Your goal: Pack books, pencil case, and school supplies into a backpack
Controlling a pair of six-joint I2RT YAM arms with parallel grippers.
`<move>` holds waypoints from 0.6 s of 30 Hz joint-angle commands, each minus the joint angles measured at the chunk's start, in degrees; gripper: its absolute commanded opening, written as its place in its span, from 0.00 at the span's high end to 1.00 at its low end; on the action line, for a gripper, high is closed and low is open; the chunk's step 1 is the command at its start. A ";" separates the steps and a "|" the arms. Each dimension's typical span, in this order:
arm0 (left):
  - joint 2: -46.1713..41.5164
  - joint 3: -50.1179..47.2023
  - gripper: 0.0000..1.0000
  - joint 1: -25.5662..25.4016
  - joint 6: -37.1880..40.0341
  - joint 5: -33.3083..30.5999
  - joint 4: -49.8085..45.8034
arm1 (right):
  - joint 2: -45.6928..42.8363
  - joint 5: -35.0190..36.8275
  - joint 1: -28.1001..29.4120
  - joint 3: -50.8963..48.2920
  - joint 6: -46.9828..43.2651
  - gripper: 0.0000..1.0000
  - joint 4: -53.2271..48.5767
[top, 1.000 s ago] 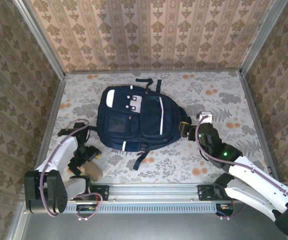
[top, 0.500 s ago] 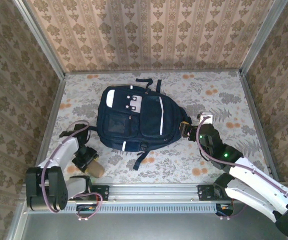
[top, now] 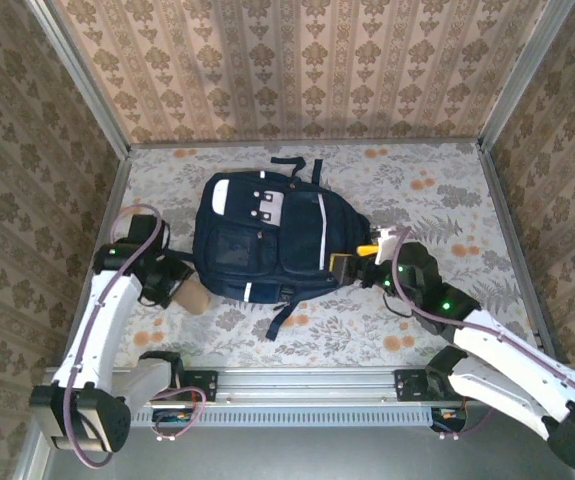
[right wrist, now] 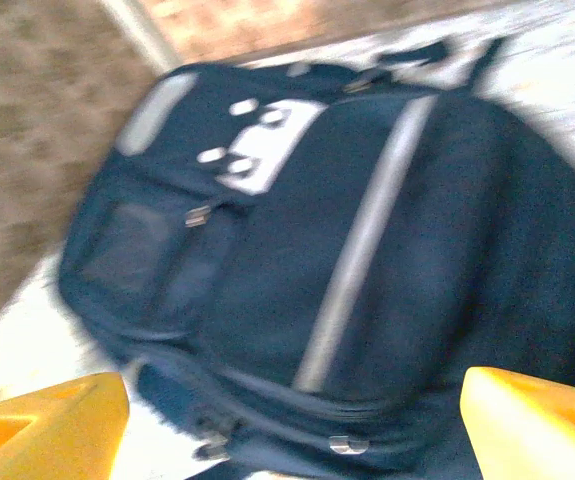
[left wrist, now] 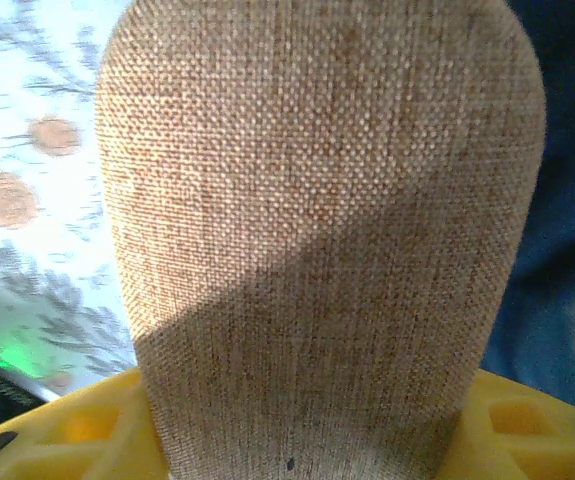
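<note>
**Two white arms with black joints**

The left arm [top: 99,320] and the right arm [top: 512,350] have white shells and black joints. A thin mauve cable [top: 85,345] runs along each. A green light [top: 445,303] shines on the right one. The right gripper [right wrist: 292,390] has yellow fingers [right wrist: 47,425].

Your tabletop [top: 447,190] wears a pale floral cloth, orange blossoms and grey leaves. The backpack [top: 267,240] lies flat near its middle, front up, a black strap [top: 285,318] trailing toward the near edge. Just left is the tan pencil case [top: 193,297], held in the left gripper; you cannot tell whether it touches.
</note>
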 commanded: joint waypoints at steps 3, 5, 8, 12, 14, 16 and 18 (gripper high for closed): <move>1.23 6.61 0.53 -7.98 -8.68 0.79 2.69 | 10.12 -24.39 1.52 2.56 8.51 0.08 16.97; 3.63 9.11 0.53 -10.13 -10.02 1.40 4.03 | 13.14 -24.61 2.87 3.66 9.51 0.05 19.45; 7.11 11.20 0.53 -13.09 -12.99 3.66 8.22 | 16.18 -24.11 4.73 5.12 10.11 0.01 24.35; 11.41 15.60 0.53 -17.08 -15.69 3.78 12.60 | 21.38 -23.43 6.50 8.09 11.04 0.00 29.86; 13.08 18.07 0.54 -19.36 -15.71 3.79 12.73 | 23.76 -21.95 7.18 9.66 10.99 0.00 30.79; 13.53 18.93 0.53 -20.42 -16.25 4.20 13.56 | 26.32 -20.46 7.68 10.91 11.00 0.00 32.13; 12.90 18.33 0.53 -20.88 -17.10 4.65 14.92 | 28.70 -18.48 7.84 11.95 11.29 0.00 32.37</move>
